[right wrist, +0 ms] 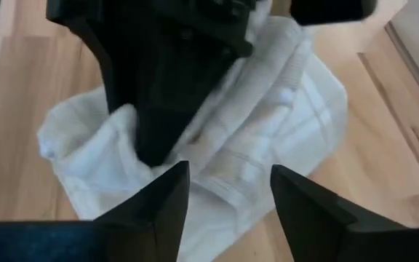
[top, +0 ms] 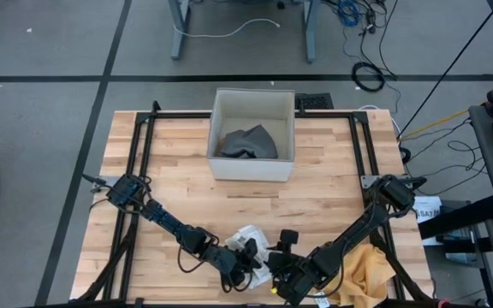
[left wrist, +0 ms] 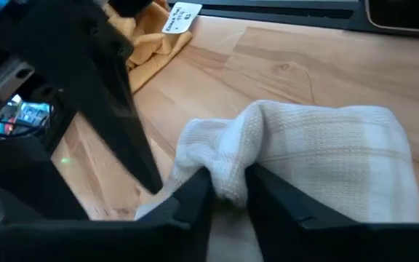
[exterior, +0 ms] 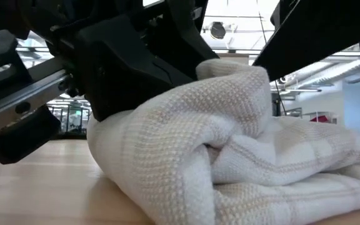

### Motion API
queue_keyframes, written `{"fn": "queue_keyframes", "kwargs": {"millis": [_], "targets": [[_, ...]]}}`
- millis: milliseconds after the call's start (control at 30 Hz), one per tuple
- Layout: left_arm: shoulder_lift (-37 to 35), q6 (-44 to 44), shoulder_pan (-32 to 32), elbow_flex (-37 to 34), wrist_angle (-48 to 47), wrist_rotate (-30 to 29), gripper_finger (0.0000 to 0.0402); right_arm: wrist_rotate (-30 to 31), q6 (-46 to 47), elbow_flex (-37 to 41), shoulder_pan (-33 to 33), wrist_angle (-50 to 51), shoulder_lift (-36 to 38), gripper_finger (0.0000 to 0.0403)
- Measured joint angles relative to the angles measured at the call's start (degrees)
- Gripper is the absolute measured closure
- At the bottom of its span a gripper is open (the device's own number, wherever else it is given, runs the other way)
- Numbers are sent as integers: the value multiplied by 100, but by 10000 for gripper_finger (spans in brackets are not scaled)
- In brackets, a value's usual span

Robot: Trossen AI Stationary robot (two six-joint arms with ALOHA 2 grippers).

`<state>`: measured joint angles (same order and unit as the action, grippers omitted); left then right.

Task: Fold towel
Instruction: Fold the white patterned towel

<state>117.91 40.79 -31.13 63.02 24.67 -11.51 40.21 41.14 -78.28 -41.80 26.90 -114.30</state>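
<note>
White towel (top: 251, 244) bunched at the surface's (top: 315, 201) lower centre, no clear long axis.
Two hands: left hand (left wrist: 228, 191) pinches a towel fold; right hand (right wrist: 228, 193) open above it.

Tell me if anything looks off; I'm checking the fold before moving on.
The white towel is bunched in a rumpled heap at the table's front edge, not folded flat. The left claw pinches a fold of it; the right claw hovers open above. A yellow cloth lies crumpled and overhangs the front right corner.
</note>
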Motion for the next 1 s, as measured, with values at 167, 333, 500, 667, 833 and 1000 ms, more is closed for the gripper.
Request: {"fn": "queue_keyframes", "kwargs": {"millis": [167, 333, 500, 667, 833, 1000], "targets": [[0, -187, 36, 0, 43, 0, 260, -289, -610, -2, -122, -854, 0, 217], [0, -190, 48, 0, 176, -120, 234, -368, -597, -6, -159, -1137, -54, 222], [13, -186, 38, -9, 266, -464, 227, -349, -421, -15, -135, -1188, -272, 222], [13, -215, 45, -8, 314, -762, 226, -405, -316, 0, -122, -1218, -444, 222], [13, -218, 45, -7, 330, -774, 226, -385, -266, -2, -129, -1188, -448, 222], [2, -129, -11, -7, 328, -870, 226, -373, -266, -2, -136, -1169, -448, 238]]}}
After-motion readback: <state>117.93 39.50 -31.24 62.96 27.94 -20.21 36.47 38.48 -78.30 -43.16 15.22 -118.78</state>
